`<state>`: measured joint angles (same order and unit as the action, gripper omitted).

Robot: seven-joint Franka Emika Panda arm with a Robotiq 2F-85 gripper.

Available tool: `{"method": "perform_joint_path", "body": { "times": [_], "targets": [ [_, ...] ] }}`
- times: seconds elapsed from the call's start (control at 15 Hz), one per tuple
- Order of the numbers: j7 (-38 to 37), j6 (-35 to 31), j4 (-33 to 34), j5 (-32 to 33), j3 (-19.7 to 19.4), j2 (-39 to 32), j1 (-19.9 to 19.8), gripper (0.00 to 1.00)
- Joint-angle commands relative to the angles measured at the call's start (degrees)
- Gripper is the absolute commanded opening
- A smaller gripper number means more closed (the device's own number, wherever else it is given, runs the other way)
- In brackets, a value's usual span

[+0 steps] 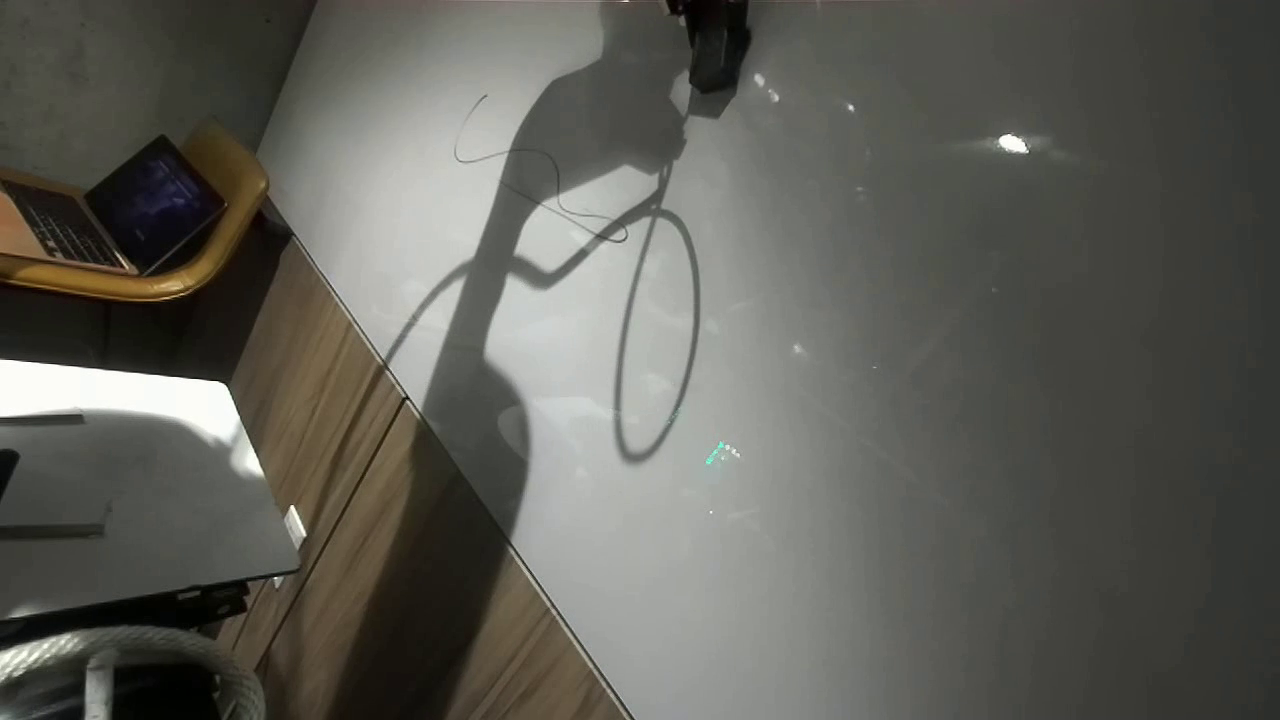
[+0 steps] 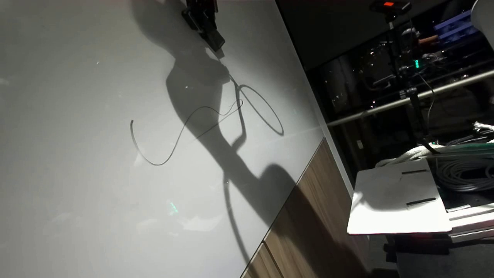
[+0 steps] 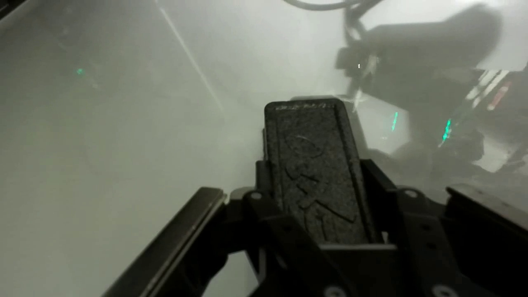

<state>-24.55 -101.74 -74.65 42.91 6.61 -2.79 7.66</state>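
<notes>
Fingers (image 3: pixel 376 179): closed on the block (image 3: pixel 315 173), one against each long side.
Block: dark, flat, scored marks on its face. Free end juts past the fingers, over the surface (image 1: pixel 950 400); touching it or just off, can't tell.
Handling: reads light and fairly stiff, rough face. Unlikely to slip or break, my guess; underside hidden, could be softer.
Hold: long sides, square across, as gripped. Keep off the free end.
Surface: pale, glossy, throws back glints, some green.
Line (image 2: pixel 156 165): thin, wavy, in both exterior views, apart from the block. Ink or wire, can't tell.
Arm shadow (image 1: pixel 580 120): runs across the surface onto wood panels (image 1: pixel 470 600) along its edge.
Plate (image 2: pixel 397 189): pale, slotted, beyond the panels; coiled cable (image 2: pixel 459 183) just beside.
Laptop (image 1: pixel 140 205): open, on a yellow chair (image 1: pixel 235 165).
</notes>
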Motion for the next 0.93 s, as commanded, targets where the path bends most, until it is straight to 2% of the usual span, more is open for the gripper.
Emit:
{"method": "perform_joint_path", "body": {
  "times": [0.0,0.27,0.47,0.6,0.87],
  "targets": [
    [-2.6,-7.3,-6.1,-3.8,-1.7,-1.3,-2.1,0.29],
    [-4.8,-13.0,-18.2,-8.4,-3.9,0.7,-4.8,0.29],
    [-5.4,-16.9,-22.6,-10.4,-5.4,0.4,-6.2,0.29],
    [-6.3,-18.0,-22.4,-11.3,-5.3,-0.4,-6.0,0.29],
    [-9.0,-15.6,-16.6,-11.3,-2.2,-3.6,-2.7,0.29]
  ]
}}
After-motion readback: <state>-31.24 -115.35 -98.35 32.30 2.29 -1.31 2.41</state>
